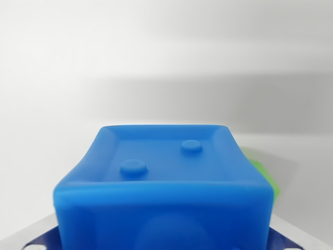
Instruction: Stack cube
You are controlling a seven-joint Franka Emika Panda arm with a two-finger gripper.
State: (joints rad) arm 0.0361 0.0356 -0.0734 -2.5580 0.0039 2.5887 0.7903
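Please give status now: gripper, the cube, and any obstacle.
Gripper fingers visible at the bottom edges; closed on the blue cube. Blue cube fills the wrist view, very close, two studs on top face. Green object peeks out behind it on the wrist view's right. No obstacle seen.

No text, label, brand, number or sign can be read anywhere in the wrist view. The blue cube (164, 187) bears only two raised round dots on its recessed top face, and no lettering stands on it.
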